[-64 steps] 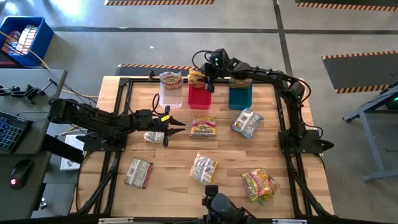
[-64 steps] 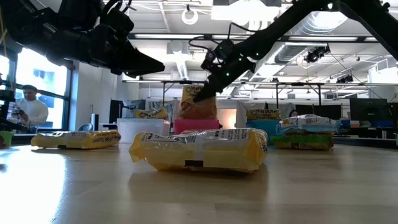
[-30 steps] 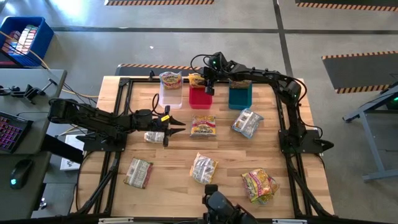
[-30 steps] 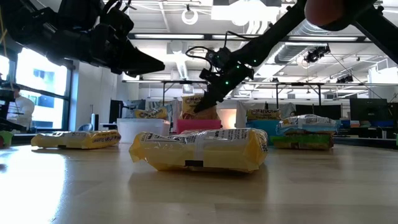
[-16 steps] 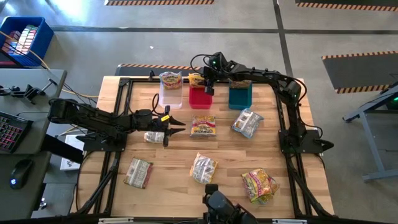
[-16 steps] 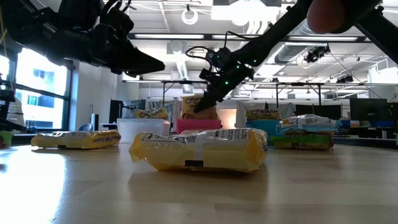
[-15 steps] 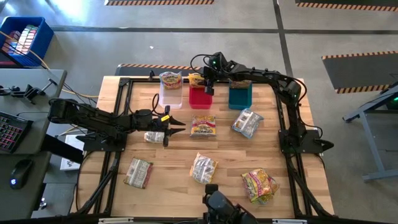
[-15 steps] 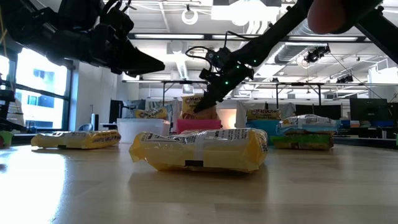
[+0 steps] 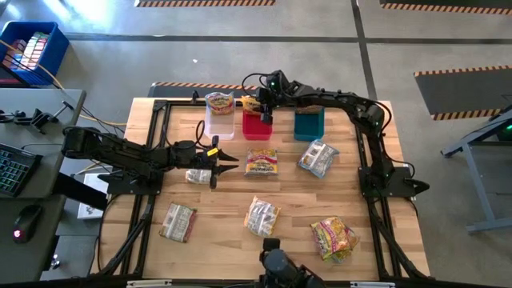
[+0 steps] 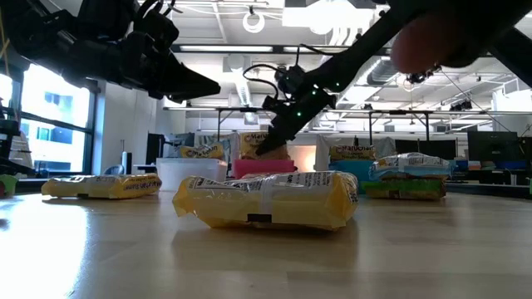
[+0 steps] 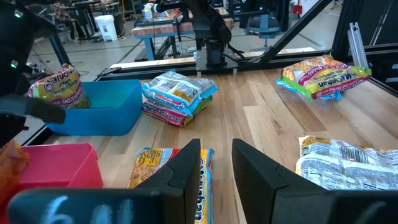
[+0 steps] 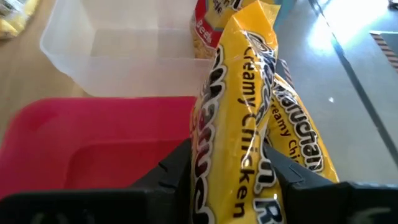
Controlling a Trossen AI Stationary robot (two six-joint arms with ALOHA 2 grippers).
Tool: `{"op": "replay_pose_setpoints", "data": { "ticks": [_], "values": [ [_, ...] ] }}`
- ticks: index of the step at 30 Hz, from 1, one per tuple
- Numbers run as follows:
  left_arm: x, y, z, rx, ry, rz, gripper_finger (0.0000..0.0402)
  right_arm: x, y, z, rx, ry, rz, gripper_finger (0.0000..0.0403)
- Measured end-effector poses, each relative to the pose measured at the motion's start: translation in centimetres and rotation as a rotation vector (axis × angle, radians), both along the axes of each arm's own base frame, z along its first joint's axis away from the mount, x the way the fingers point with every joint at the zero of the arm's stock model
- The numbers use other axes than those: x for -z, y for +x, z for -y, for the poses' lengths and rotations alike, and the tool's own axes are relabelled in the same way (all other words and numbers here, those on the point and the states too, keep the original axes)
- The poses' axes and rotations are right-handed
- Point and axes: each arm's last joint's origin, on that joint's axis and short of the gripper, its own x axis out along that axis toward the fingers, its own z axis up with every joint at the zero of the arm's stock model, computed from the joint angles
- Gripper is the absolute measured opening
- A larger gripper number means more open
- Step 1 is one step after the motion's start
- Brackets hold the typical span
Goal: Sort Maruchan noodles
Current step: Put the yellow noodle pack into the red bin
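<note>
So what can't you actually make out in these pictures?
- Floor of the teal bin, high view: the right arm crosses above its back edge, where a packet leans.
- Left claw, high view: too small to tell whether it touches the silvery packet beside it.
- Yellow Creamy Chicken packet, right wrist view: its lower end is cut off between the right claw fingers.
- Red bin: its front is cut off.

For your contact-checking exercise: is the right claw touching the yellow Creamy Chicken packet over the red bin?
Touching. In the right wrist view the right claw has a dark finger pressed against each side of the yellow Creamy Chicken packet, above the red bin.
</note>
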Motion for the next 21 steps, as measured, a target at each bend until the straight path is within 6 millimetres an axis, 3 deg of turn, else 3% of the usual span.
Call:
{"op": "replay_pose_setpoints", "data": {
  "ticks": [5,9,17,21],
  "values": [
    [0.0,0.0,0.0,0.000,-0.002,0.000,0.0082,0.2,0.5,-0.7,0.068,-0.060,-0.058,0.0172],
    [0.0,0.0,0.0,-0.001,-0.007,0.000,0.0082,-0.9,0.3,-0.9,0.092,-0.100,-0.062,0.0208],
    [0.0,0.0,0.0,-0.001,-0.004,0.000,0.0082,-5.5,-1.1,-1.9,0.099,-0.129,-0.024,0.0215],
    [0.0,0.0,0.0,0.000,-0.001,0.000,0.0082,-6.2,-1.3,-2.1,0.093,-0.118,-0.007,0.0215]
  ]
}}
